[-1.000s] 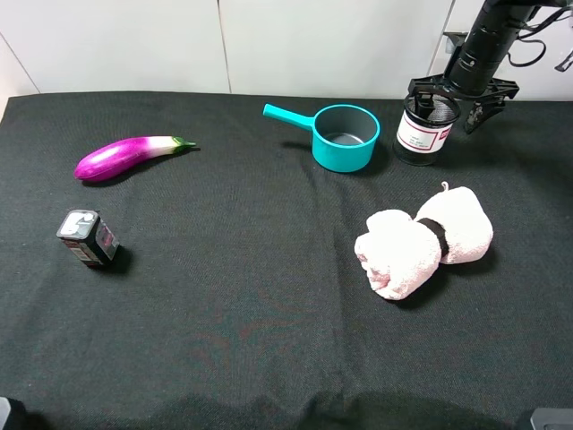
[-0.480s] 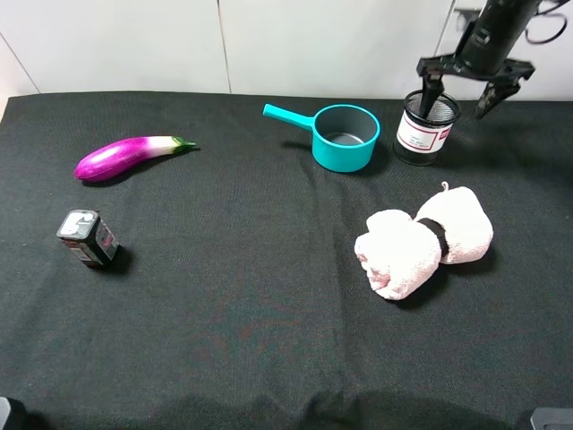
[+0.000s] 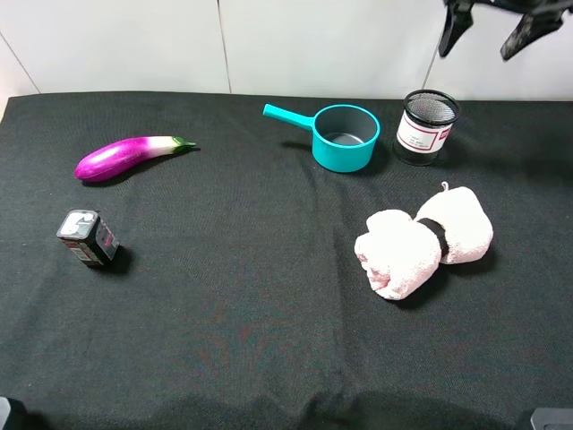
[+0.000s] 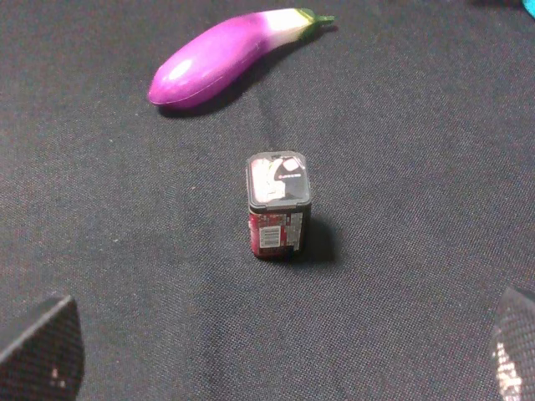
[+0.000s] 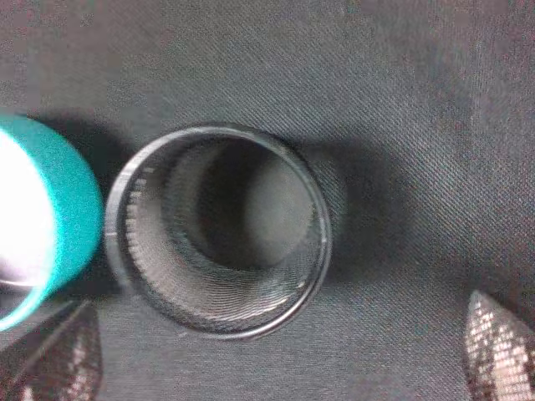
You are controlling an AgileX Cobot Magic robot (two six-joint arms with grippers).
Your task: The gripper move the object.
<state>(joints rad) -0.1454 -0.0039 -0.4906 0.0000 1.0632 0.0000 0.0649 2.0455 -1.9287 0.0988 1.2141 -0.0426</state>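
A teal saucepan (image 3: 345, 137) stands just beside the pen cup (image 3: 426, 126) on the black cloth (image 3: 269, 313), with a rolled pink towel (image 3: 424, 240) nearer the front and an eggplant (image 3: 125, 155) and small dark box (image 3: 88, 237) well apart to the left. The right gripper (image 3: 488, 25) hangs above the cup, fingers spread wide, holding nothing. The cup stands upright, black mesh with a white, red-edged label

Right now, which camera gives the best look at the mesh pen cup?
The exterior high view: the pen cup stands whole and upright there, label visible, beside the saucepan. The right wrist view looks straight down into its rim. The left wrist view misses it.
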